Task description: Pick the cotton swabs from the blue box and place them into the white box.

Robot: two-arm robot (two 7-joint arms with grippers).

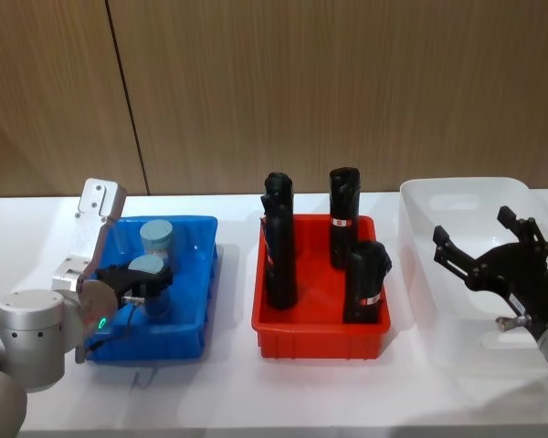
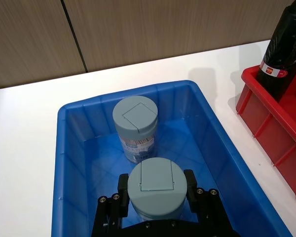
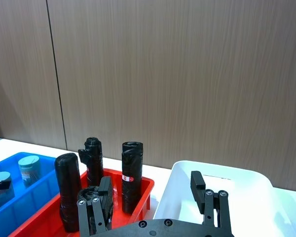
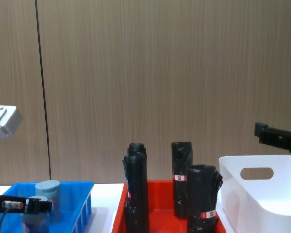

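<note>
Two cotton swabs jars with light-blue lids stand in the blue box (image 1: 206, 265) at the left. My left gripper (image 1: 149, 279) is down inside that box, closing on the nearer jar (image 2: 157, 183); its fingers (image 2: 123, 188) are at both sides of the lid. The other jar (image 1: 155, 235) (image 2: 135, 127) stands free just behind it, toward the far wall. The white box (image 1: 466, 186) (image 4: 233, 194) sits at the right. My right gripper (image 1: 479, 241) (image 3: 152, 191) hovers open above it, nothing between its fingers.
A red tray (image 1: 320, 338) with four tall black wrapped rolls (image 1: 279, 246) stands between the blue and white boxes. The rolls rise well above the box rims. A wooden wall closes off the back of the white table.
</note>
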